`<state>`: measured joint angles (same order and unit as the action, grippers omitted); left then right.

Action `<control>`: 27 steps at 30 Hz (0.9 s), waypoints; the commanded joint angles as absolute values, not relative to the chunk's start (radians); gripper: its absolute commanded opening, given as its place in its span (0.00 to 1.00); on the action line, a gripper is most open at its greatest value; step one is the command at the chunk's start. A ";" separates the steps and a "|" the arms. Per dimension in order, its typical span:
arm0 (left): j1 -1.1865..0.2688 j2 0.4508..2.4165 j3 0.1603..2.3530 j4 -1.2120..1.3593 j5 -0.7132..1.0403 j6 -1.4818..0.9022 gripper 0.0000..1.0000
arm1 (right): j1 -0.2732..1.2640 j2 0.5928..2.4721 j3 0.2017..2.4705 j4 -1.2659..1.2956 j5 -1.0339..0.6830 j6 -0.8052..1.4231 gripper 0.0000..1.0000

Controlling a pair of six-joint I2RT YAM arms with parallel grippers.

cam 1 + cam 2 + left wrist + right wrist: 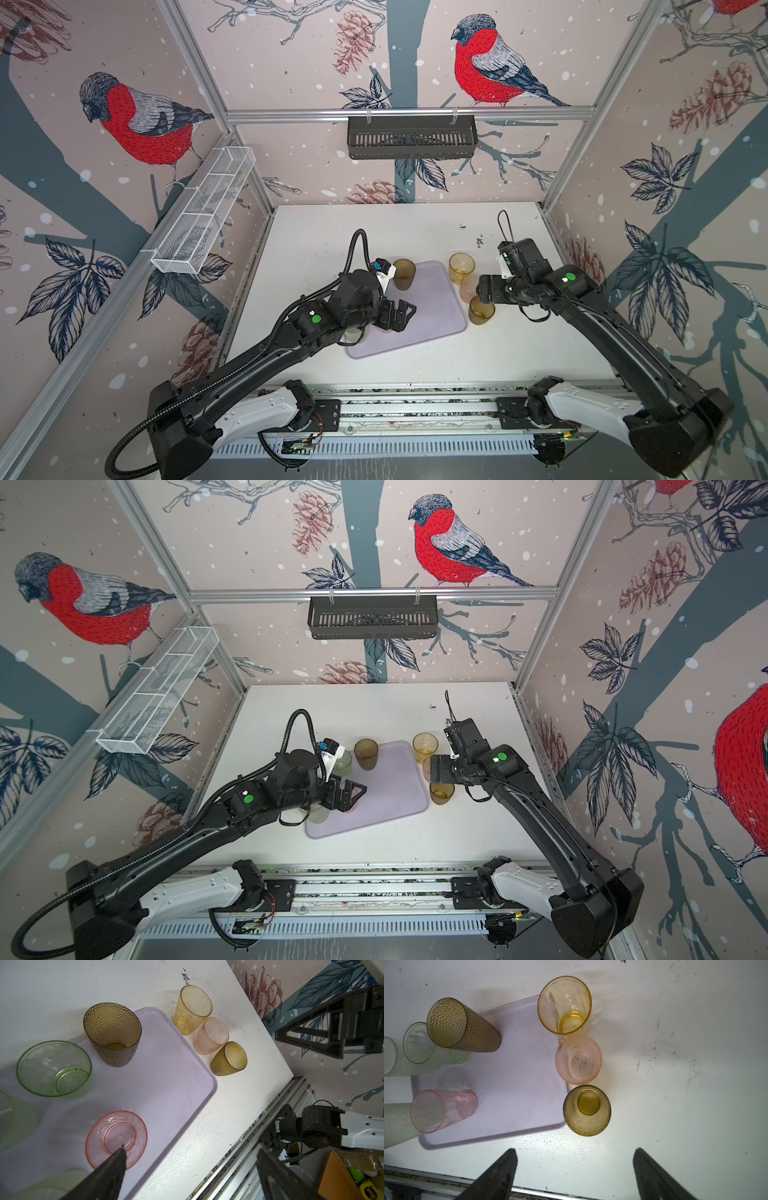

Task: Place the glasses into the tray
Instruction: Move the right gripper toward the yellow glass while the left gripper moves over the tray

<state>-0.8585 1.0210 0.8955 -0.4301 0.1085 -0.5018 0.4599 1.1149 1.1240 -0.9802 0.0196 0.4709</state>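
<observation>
Left gripper (191,1147) spread, empty, above tray | right gripper (575,1149) spread, empty, above table (675,1084) | tray (512,1076) ×1, lavender, mid-table | glasses (404,274) ×8: dark brown (467,1032), pink (446,1109), bright green (419,1043) on tray; pale green (396,1061) (398,1124) ×2 at its left side, partly hidden; amber (564,1005), peach (578,1059), olive-brown (587,1110) on table just right of tray | tape measure (372,1190) print blurred, unreadable

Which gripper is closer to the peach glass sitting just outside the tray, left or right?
Right. The right gripper hangs open close beside the peach glass, off the right edge of the tray; the left gripper hangs open over the tray's opposite side.
</observation>
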 commanded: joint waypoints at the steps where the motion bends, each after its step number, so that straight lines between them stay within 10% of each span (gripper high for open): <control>1: -0.875 1.016 0.889 -0.369 0.110 -0.518 0.97 | 0.409 1.106 1.080 -0.934 -0.053 0.470 0.88; 27: -0.895 0.994 0.850 -0.305 0.100 -0.542 0.97 | 0.281 1.177 0.842 -0.787 -0.167 0.486 0.74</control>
